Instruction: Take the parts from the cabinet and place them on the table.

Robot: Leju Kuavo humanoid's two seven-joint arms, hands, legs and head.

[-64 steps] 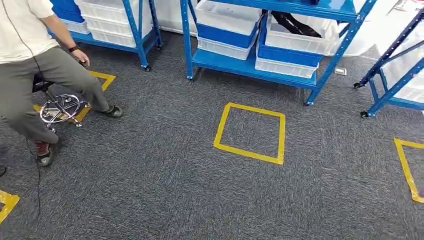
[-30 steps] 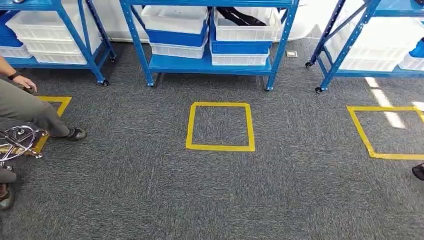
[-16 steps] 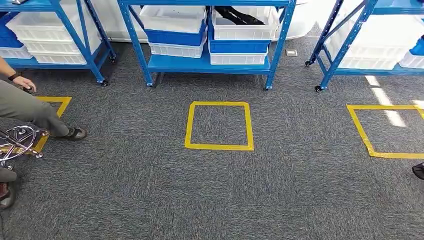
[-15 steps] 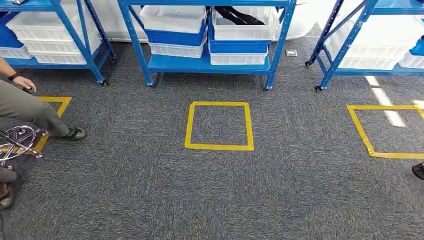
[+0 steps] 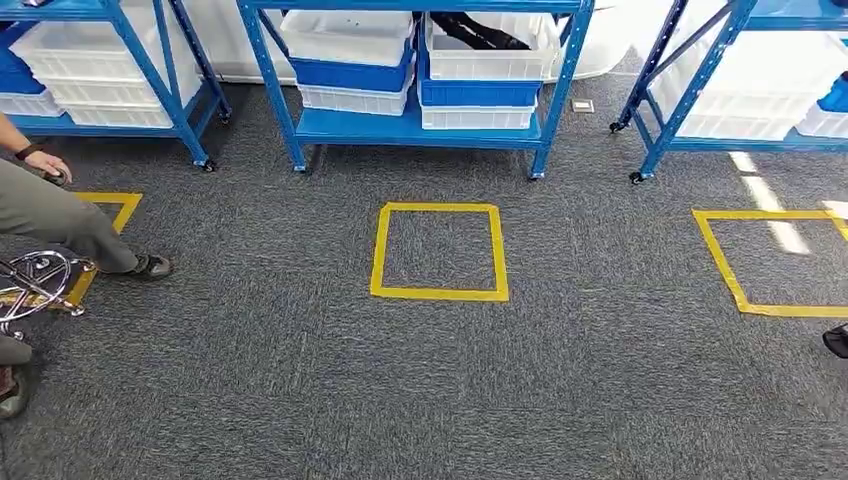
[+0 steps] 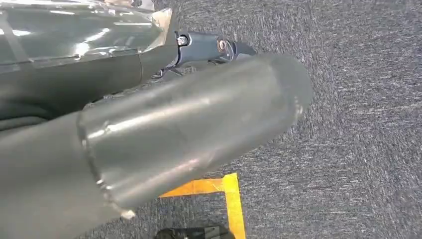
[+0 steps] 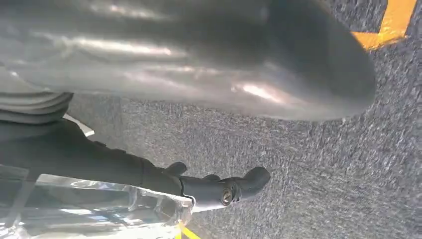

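Against the frame from two seconds back my whole head view had swung: the shelving that had sat skewed to the right now stood square ahead, and the seated person had slid out toward the left edge, which was my camera turning and not the things moving; over the last half second almost nothing had shifted. I counted three blue shelving units: the middle cabinet straight ahead, the left rack and the right rack beside it. On the middle cabinet's low shelf stood two stacks of white and blue bins, the left stack and the right stack, and the dark parts lay in the topmost bin of the right stack. Three yellow tape squares marked the grey carpet: the centre square before the cabinet, the right square, and the left square partly under the person on a chrome-based stool. A dark shoe tip showed at the right edge. My left hand hung over carpet with its thumb out and held nothing that I could see; how far its fingers were spread I could not tell. My right hand likewise hung over carpet, one dark finger curving free, its openness impossible to judge.
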